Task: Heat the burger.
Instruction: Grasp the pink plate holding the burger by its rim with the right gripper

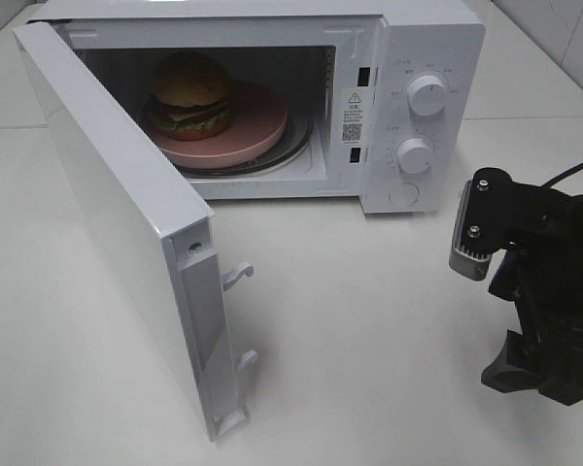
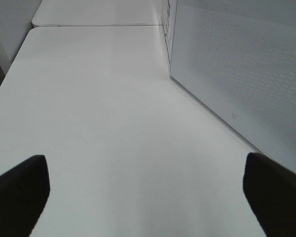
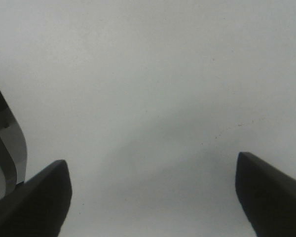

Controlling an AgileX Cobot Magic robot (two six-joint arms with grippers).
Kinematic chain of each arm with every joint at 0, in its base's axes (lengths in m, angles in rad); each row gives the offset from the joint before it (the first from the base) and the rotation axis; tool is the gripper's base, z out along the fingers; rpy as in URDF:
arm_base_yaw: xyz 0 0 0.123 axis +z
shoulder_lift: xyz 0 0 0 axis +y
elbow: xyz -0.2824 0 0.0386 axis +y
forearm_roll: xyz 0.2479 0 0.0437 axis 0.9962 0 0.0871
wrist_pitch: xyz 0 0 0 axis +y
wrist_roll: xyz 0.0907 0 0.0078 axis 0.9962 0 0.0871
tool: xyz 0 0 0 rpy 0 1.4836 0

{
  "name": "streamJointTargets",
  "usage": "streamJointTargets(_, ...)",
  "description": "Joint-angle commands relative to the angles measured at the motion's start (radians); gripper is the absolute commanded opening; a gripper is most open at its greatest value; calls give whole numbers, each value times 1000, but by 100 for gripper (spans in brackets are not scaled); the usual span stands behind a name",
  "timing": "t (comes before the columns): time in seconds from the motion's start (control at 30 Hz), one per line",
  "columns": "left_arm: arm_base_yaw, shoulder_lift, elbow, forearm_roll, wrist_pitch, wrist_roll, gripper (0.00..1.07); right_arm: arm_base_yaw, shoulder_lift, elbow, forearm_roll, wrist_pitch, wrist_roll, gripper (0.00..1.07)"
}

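- Black right gripper [image 3: 150, 160], nearest the front on the right, hangs over the bare white tabletop [image 1: 369, 340]; its two fingers stand wide apart with only table between them.
- Black left gripper [image 2: 145, 158], seen only in its own wrist view, also has its two fingers spread wide over the table and grips nothing. The dotted outer face of the door rises just beside it.
- White rectangular microwave door [image 1: 117, 223] is swung wide, jutting toward the front left. It stands between the left gripper and the cavity, and two white latch hooks [image 1: 236, 277] stick out of its free edge.
- One white boxy microwave oven [image 1: 437, 39] sits behind, mouth facing front, well apart from the right gripper. Its panel carries two round white knobs [image 1: 428, 95], one above the other, and one warning sticker [image 1: 353, 116].
- One round pink plate [image 1: 257, 126] lies inside the cavity.
- One burger [image 1: 189, 92] – brown domed bun, green lettuce, yellow cheese, dark patty – rests on the plate's left part, deep inside.
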Motion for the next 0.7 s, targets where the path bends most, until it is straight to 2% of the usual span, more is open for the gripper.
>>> streamJointTargets(0.03,3,-16,-1,-1,3,-3,101,-2,-6,-9,14,5,-68,74)
streamJointTargets(0.17,3,-16,-1,-1,3,-3,101,-2,-6,-9,14,-3,-73,69)
streamJointTargets(0.4,3,-16,-1,-1,3,-3,101,-2,-6,-44,11,3,-73,77)
streamJointTargets(0.7,3,-16,-1,-1,3,-3,101,-2,-6,-91,1,34,-95,76)
